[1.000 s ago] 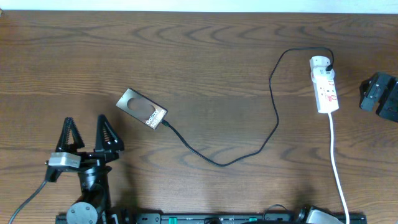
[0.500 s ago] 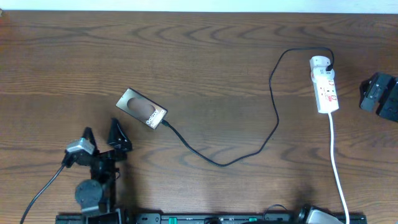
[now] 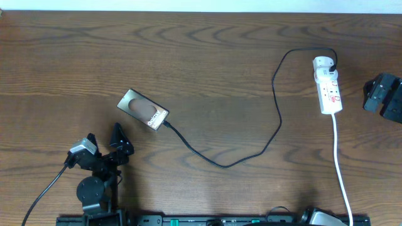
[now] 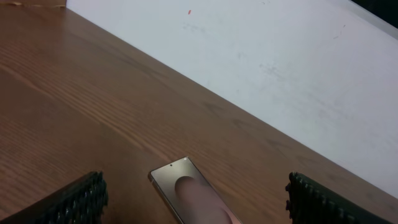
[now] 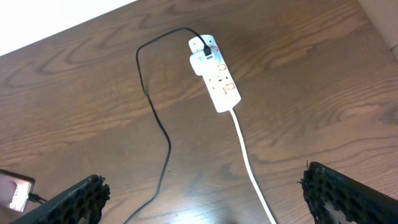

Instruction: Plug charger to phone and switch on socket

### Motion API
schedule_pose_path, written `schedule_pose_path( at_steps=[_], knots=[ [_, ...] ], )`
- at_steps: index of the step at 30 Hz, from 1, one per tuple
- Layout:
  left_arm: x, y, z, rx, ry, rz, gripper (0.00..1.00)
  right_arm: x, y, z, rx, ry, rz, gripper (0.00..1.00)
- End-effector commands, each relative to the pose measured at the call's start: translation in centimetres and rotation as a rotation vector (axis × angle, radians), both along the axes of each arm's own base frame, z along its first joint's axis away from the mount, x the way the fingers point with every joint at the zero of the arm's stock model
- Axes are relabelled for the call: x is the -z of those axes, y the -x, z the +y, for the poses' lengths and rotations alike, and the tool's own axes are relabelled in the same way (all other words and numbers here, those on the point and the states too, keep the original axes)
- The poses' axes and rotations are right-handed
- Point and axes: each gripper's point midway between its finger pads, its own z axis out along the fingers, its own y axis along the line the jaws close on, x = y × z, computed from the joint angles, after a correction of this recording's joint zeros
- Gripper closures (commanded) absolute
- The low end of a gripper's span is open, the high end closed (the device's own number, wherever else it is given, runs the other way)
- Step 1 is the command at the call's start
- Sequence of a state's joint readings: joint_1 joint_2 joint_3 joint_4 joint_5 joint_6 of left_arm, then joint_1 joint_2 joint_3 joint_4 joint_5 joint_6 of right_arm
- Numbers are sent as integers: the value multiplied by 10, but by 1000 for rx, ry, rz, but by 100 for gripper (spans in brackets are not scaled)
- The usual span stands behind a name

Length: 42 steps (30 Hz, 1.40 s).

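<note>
Overhead, the left hand [image 3: 103, 139] had drawn back toward the near edge of the table [image 3: 207, 63], spread and empty, leaving the charger [image 3: 224, 166] tip at the phone's [image 3: 143, 109] end. The right hand [image 5: 202, 193] hung spread too; the socket [image 3: 328, 88], far right, likely awaited switching.

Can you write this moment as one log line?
left gripper open, by phone | right gripper open, off socket | charger tip at phone's end | socket untouched
</note>
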State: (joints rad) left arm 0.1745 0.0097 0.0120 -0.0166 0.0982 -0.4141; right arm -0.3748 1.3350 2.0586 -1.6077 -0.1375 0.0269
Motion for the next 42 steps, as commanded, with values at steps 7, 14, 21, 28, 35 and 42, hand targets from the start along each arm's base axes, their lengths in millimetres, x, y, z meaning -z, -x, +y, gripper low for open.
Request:
schedule_pose_path(
  at_steps=[7,14,21,28,35,42],
  knots=[
    [14,1,-3,16,-4,49,8,-1,1,0,9,-2,-2,1],
    [14,1,-3,15,-4,50,8,-1,1,0,9,-2,-2,1],
    [14,1,-3,16,-4,48,9,-1,1,0,9,-2,-2,1],
    [13,-1,-33,139,-7,46,9,0,0,2,1,-3,0,1],
    [13,0,-58,245,-9,46,9,0,0,2,1,-3,0,1],
    [14,0,-59,245,-9,47,9,0,0,2,1,-3,0,1]
  ],
)
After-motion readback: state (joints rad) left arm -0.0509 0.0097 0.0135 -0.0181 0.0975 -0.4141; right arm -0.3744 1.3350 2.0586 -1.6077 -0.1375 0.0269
